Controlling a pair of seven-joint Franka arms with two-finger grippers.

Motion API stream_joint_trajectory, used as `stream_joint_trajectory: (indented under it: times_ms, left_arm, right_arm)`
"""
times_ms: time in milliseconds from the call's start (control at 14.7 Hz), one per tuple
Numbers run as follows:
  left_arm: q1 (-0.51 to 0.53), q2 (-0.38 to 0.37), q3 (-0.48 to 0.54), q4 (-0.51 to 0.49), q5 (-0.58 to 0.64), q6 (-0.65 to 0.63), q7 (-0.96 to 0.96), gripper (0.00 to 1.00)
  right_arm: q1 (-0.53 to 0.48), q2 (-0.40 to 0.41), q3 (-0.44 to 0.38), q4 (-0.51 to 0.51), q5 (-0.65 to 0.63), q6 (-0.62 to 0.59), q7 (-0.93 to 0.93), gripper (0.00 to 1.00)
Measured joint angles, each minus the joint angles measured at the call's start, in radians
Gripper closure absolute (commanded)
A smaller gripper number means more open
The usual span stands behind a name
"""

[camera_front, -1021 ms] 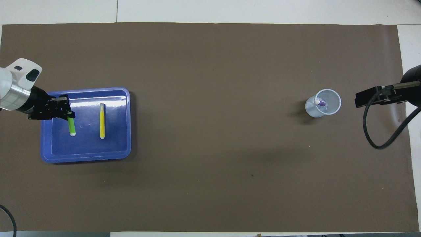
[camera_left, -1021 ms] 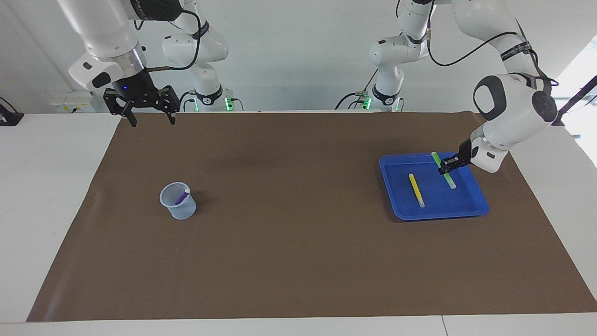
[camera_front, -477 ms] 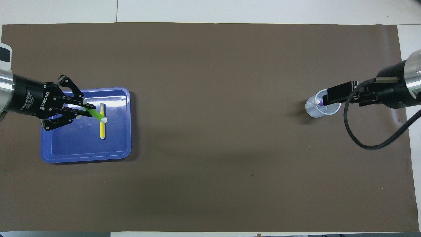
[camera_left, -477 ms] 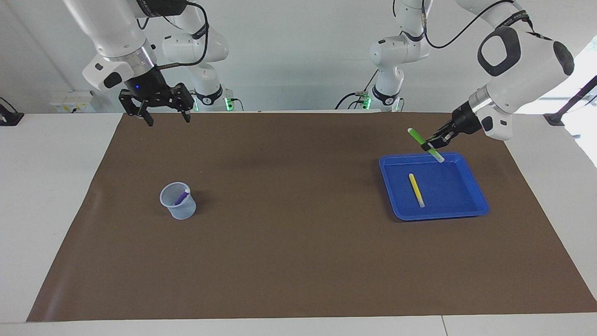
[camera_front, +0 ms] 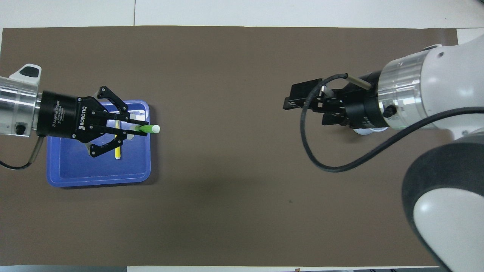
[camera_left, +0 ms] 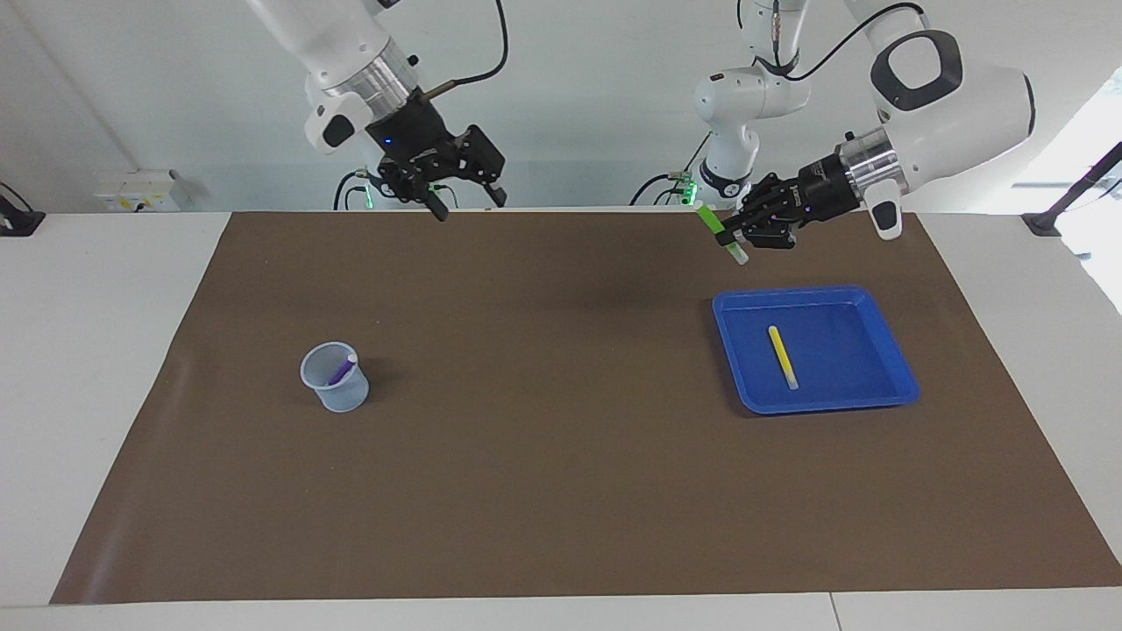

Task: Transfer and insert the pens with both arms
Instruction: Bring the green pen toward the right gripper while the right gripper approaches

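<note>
Your left gripper [camera_left: 729, 235] has lifted the green pen [camera_left: 720, 232] clear of the blue tray [camera_left: 894, 368], fingers pinched on it. The right gripper [camera_left: 465, 200] has swung inward, fingers apparently spread (handover looks next). The yellow pen [camera_left: 783, 356] remains in the tray, and the purple pen [camera_left: 341, 370] stands in the cup [camera_left: 334, 390].

A robotics lab. A white table [camera_left: 105, 368] carries a brown mat [camera_left: 543, 456] laid out as a work surface, set against a bare pale wall [camera_left: 570, 96]. Two big white arms [camera_left: 955, 96] hang over the mat, and their green-lit bases stand at the wall edge of the mat. Black cables [camera_front: 340, 166] trail from the arms, and a socket box [camera_left: 140, 188] sits on the wall near the mat's corner.
</note>
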State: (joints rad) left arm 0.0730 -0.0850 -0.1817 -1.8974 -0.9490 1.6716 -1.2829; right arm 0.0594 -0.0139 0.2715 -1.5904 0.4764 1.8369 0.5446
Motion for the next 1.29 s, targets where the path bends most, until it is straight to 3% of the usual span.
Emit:
stream_joint_trajectory:
  times_ms: [340,749,1294]
  left_arm:
    - [-0.143,-0.072,-0.003,-0.144,-0.132,0.216,-0.154,1.0]
    - [-0.239,-0.104,-0.004,-0.196,-0.168,0.383,-0.277,1.0]
    - [-0.249,-0.111,-0.002,-0.204,-0.168,0.413,-0.301,1.0]
  right_arm:
    - [0.002,0.049,0.151,-0.009,0.02,0.182,0.202,0.0]
    - [0.006,0.114,0.248,-0.005,-0.073,0.225,0.262,0.0]
    - [0.019,0.133,0.288,0.015,-0.191,0.232,0.275,0.05]
